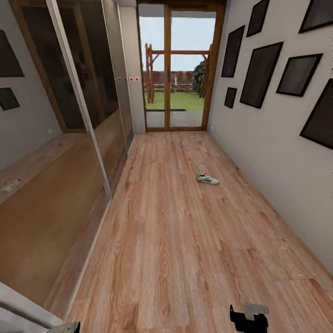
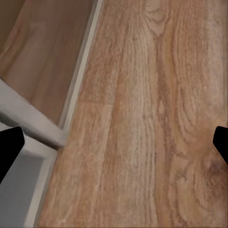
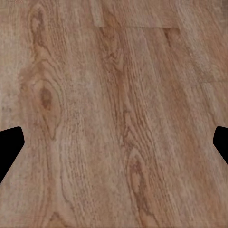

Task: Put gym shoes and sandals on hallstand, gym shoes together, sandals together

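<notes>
Near: right gripper low over corridor floor, fingers spread wide, nothing between them. Left gripper likewise splayed and empty, plank floor below, pale-grey edge beside it. Mid-corridor: one gym shoe on the floor, right of centre, white with green stripe, red-orange heel. Far: glass door, garden beyond.

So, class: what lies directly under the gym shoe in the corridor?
The gym shoe rests on the wood-plank corridor floor, apart from both walls. The planks directly beneath its sole are covered, so nothing else can be seen there.
</notes>
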Motion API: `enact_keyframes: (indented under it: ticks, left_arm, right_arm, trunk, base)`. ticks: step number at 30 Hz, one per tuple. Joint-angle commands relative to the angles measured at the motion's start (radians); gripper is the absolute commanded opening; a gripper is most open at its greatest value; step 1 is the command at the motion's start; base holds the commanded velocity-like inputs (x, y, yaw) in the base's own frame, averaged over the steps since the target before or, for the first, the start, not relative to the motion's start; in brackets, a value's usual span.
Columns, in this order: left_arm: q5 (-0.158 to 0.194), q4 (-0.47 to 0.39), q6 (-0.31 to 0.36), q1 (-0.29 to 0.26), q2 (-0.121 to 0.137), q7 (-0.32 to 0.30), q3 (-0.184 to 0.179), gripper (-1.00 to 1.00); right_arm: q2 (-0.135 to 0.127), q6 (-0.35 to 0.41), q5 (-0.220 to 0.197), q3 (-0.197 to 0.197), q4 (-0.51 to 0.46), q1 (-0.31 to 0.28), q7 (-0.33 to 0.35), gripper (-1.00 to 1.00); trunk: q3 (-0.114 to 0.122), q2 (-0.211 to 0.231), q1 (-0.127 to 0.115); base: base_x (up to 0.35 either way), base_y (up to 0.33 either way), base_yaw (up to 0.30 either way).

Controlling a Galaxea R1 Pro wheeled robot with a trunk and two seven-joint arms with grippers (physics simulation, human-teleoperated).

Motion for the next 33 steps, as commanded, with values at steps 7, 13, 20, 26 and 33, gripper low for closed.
enact_keyframes:
  ticks: [7,13,20,26,33]
  left_arm:
    - [0.001,0.001,-0.003,-0.001,0.0,-0.007,0.006,1.0]
    - [0.001,0.001,-0.003,-0.001,0.0,-0.007,0.006,1.0]
    - [0.001,0.001,-0.003,-0.001,0.0,-0.007,0.006,1.0]
    - [0.001,0.001,-0.003,-0.001,0.0,-0.007,0.007,1.0]
    - [0.001,0.001,-0.004,-0.001,0.0,-0.007,0.006,1.0]
  right_arm:
    - [0.0,-0.002,0.01,-0.008,0.001,-0.001,-0.004,1.0]
    - [0.0,-0.002,0.01,-0.008,0.002,-0.001,-0.005,1.0]
    - [-0.002,-0.002,0.012,-0.008,0.002,-0.001,-0.002,1.0]
    - [-0.003,-0.002,0.013,-0.007,0.003,-0.001,-0.001,1.0]
    - [-0.004,-0.002,0.013,-0.008,0.003,-0.001,-0.001,1.0]
  trunk:
    - [-0.001,0.0,0.0]
    - [-0.001,0.0,0.0]
    - [-0.001,0.0,0.0]
    - [-0.001,0.0,0.0]
    - [-0.001,0.0,0.0]
  base:
    - [0.338,0.0,-0.134]
    - [0.338,0.0,-0.023]
    - [0.338,0.0,-0.004]
    - [0.338,0.0,-0.001]
    - [0.338,0.0,0.0]
